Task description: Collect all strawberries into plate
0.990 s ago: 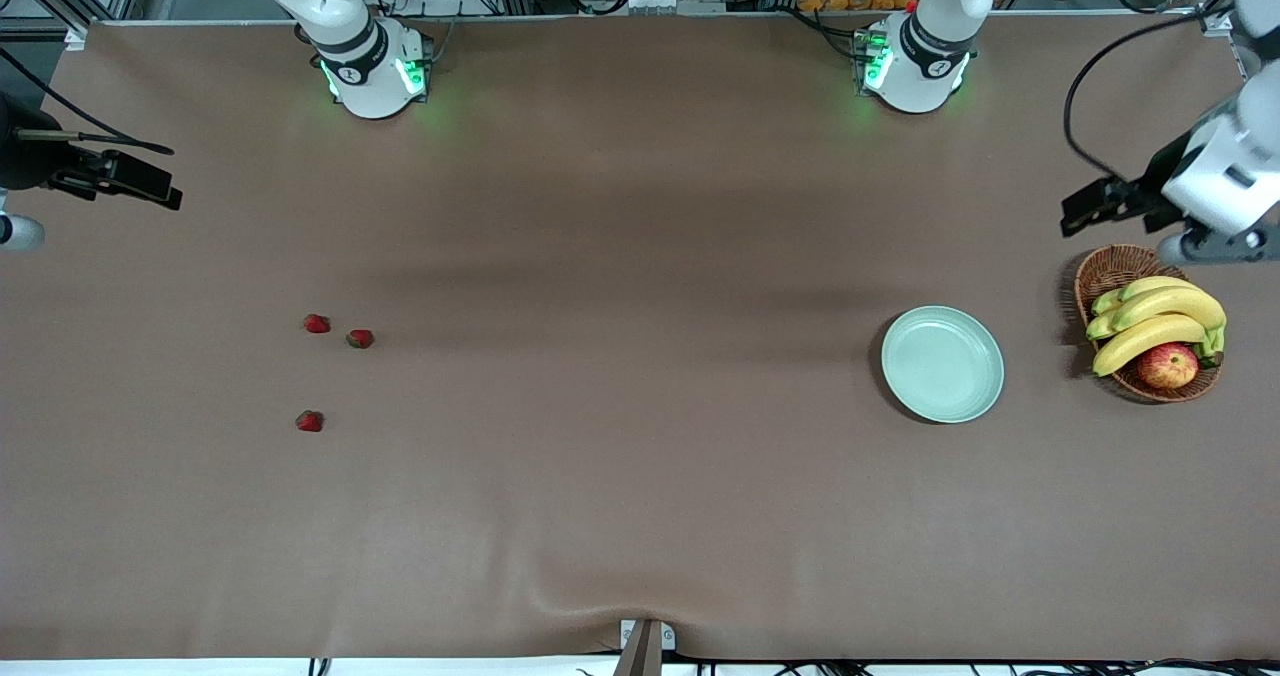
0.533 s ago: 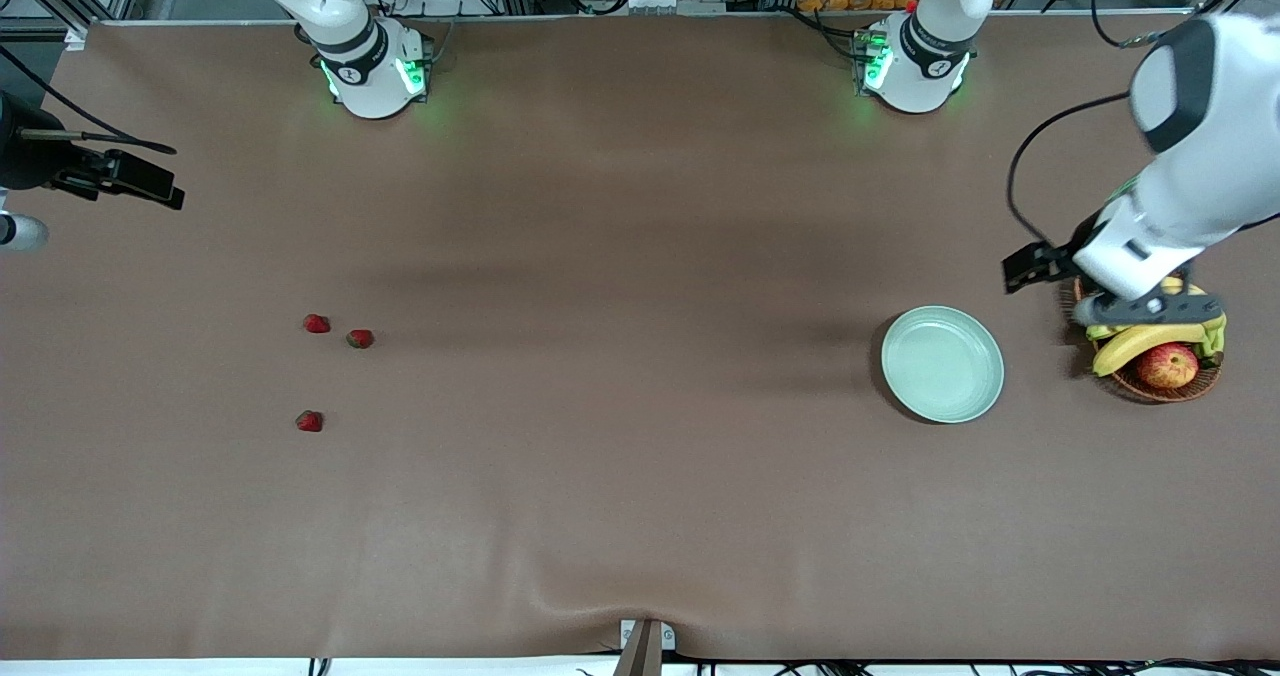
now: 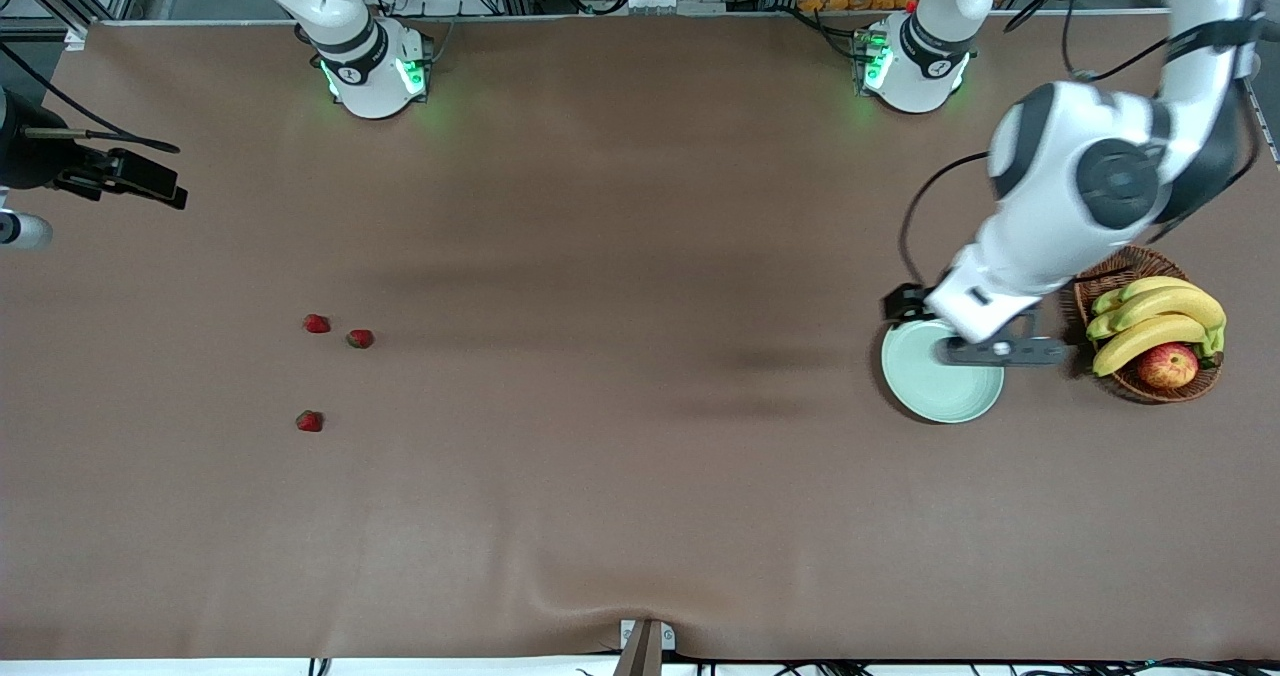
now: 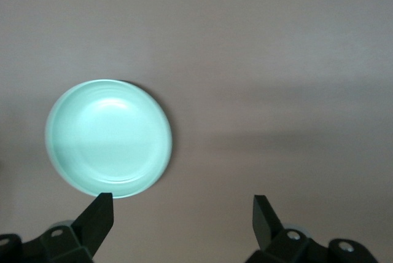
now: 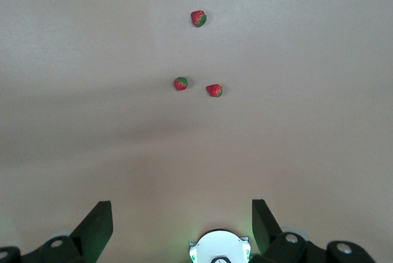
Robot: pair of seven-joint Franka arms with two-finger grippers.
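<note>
Three strawberries (image 3: pixel 317 324) (image 3: pixel 360 338) (image 3: pixel 310 421) lie on the brown table toward the right arm's end; the right wrist view shows the same berries (image 5: pixel 198 18) (image 5: pixel 180 83) (image 5: pixel 214 90). The pale green plate (image 3: pixel 935 388) (image 4: pixel 109 138) sits toward the left arm's end with nothing on it. My left gripper (image 3: pixel 1000 352) (image 4: pixel 182 215) hangs open over the plate's edge beside the basket, nothing between its fingers. My right gripper (image 3: pixel 15 230) (image 5: pixel 182 215) waits open and high at the table's right-arm end, well away from the berries.
A wicker basket (image 3: pixel 1110 266) with bananas (image 3: pixel 1150 321) and an apple (image 3: pixel 1167 365) stands beside the plate, toward the left arm's end. The two arm bases (image 3: pixel 375 71) (image 3: pixel 912 66) stand along the table's edge farthest from the front camera.
The left arm has swung from above the basket's end of the table to over the plate, still open. The right arm, strawberries and plate have not moved.
</note>
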